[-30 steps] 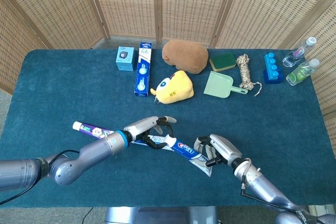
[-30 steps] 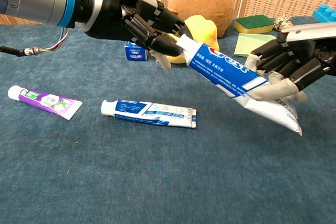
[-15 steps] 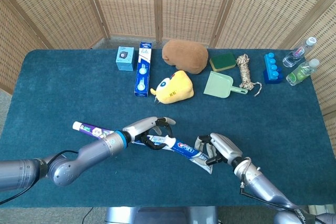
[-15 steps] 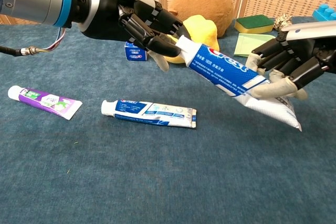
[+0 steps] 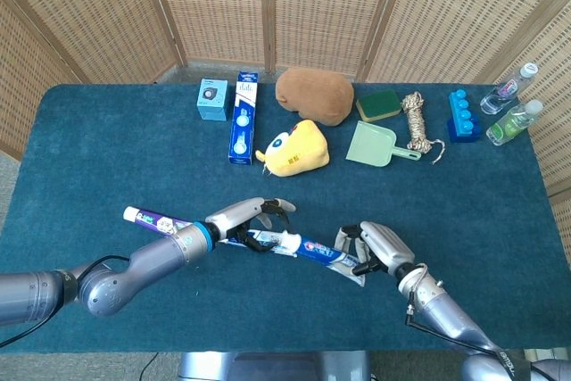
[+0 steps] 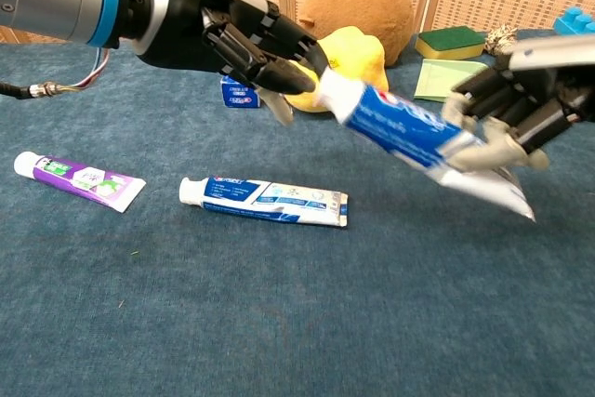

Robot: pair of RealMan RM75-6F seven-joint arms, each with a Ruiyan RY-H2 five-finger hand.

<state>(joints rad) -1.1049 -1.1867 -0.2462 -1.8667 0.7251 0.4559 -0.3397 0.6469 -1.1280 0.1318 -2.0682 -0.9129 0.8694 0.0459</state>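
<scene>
While it is hanging above the dark blue cloth table [image 6: 279,323], only the right hand is gripping one blue-and-white plastic toothpaste tube [image 6: 409,133].
The left hand [image 6: 237,30] is near its white cap end at 10 o'clock; the right hand [image 6: 521,109] is clasping the flat crimped tail at 4 o'clock.

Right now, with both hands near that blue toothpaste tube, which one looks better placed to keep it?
Probably the right hand: its fingers wrap the blue toothpaste tube at the flat end, while the left hand is only near the cap end.
</scene>
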